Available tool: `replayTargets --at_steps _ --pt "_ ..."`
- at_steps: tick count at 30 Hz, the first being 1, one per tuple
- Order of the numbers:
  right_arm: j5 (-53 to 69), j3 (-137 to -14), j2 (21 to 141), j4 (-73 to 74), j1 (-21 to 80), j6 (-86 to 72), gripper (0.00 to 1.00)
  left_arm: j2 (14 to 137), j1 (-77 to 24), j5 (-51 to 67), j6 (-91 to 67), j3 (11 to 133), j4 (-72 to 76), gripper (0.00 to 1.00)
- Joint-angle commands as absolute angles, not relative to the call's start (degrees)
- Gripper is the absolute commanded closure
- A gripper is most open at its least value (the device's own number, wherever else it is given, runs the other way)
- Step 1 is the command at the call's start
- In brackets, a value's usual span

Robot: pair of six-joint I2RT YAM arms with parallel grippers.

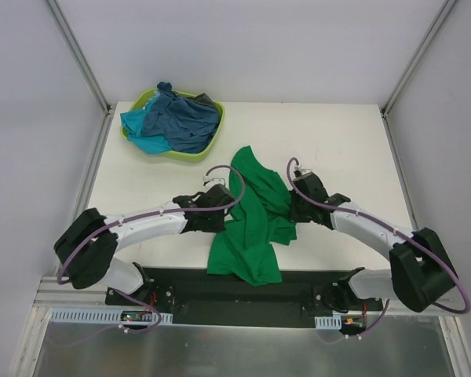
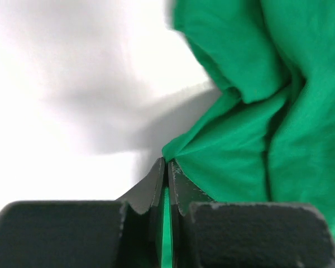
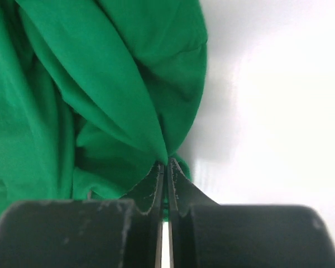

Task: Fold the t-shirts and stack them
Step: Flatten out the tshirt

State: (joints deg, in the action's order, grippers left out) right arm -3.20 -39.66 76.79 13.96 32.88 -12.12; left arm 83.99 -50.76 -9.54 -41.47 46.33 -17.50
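Observation:
A bright green t-shirt [image 1: 255, 220] lies crumpled on the white table between both arms. My left gripper [image 1: 224, 206] is shut on its left edge; in the left wrist view a thin strip of green cloth [image 2: 251, 111] runs between the closed fingers of that gripper [image 2: 167, 163]. My right gripper [image 1: 292, 206] is shut on the shirt's right edge, and the right wrist view has folds of the green t-shirt [image 3: 100, 95] pinched at the tips of the gripper [image 3: 167, 163]. More t-shirts, dusty blue [image 1: 184, 118] and turquoise [image 1: 137, 129], are piled in the basket.
A lime-green plastic basket [image 1: 190, 154] stands at the table's back left. Bare white table [image 1: 337, 141] lies to the right of it. A black base plate [image 1: 220, 287] runs along the near edge between the arm mounts.

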Motion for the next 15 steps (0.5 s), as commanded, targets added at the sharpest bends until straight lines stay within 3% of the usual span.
replayTargets --at_steps 1,15 --pt "-16.5 -41.7 69.4 19.9 32.2 -12.5 0.99 76.7 -47.9 -24.8 -40.6 46.1 -22.7 1.0" --pt "-19.7 -48.9 54.4 27.4 21.0 -6.0 0.99 63.4 -38.9 -33.9 -34.3 55.0 -25.2 1.0"
